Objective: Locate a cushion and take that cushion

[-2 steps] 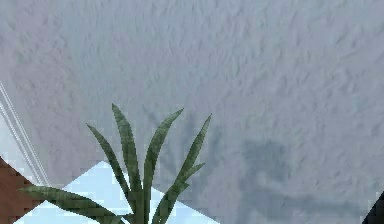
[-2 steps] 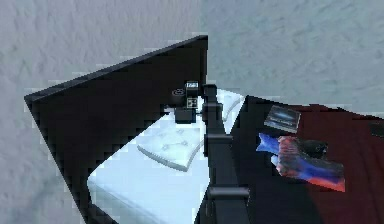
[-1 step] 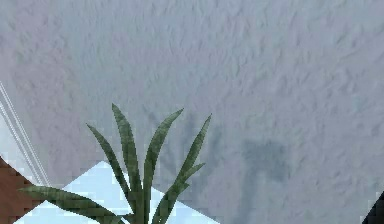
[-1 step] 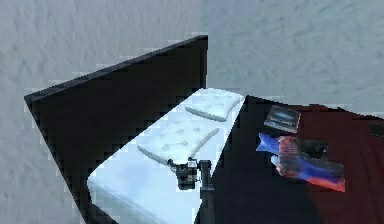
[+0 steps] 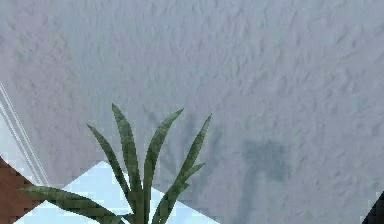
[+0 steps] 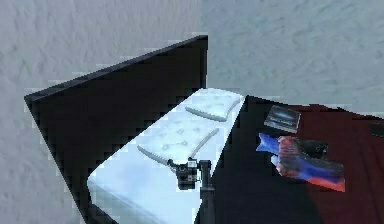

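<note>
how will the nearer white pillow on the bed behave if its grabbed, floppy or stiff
The nearer white pillow lies flat and thin on the mattress, so it is probably soft and would sag if gripped at one edge. It looks light for its bulk and unlikely to roll. Its dimpled cover might slip from the thin fingers of the gripper.

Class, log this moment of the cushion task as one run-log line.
task: take cushion | gripper: at near white cushion on bed, hold: cannot tell | far cushion: by headboard | forward view: plant before grey wall
</note>
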